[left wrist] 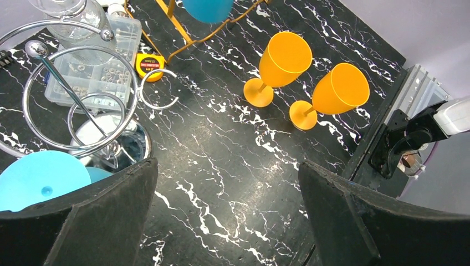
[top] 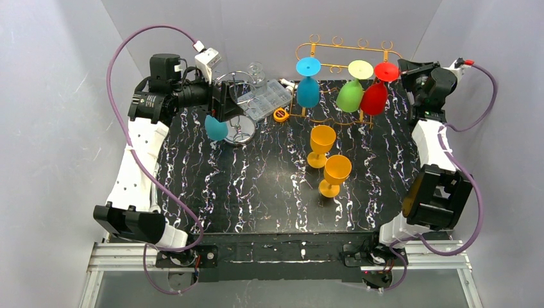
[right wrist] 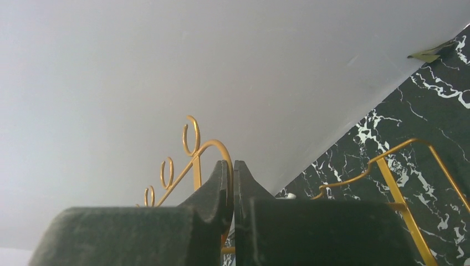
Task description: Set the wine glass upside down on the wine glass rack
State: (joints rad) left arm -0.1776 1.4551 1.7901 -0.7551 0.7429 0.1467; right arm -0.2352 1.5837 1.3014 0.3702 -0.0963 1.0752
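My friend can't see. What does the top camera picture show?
A blue glass, a green glass and a red glass hang upside down on a gold rack at the back of a black table. Two orange glasses stand upright in the middle; the right hand is shut on the rack's end.

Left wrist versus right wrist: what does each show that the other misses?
Only left wrist: two standing orange glasses, a chrome ring stand, a clear parts box, the left end effector wide open. Only right wrist: the right end effector shut on the rack's end wire, before the grey wall. Both: the gold rack and black marbled table.
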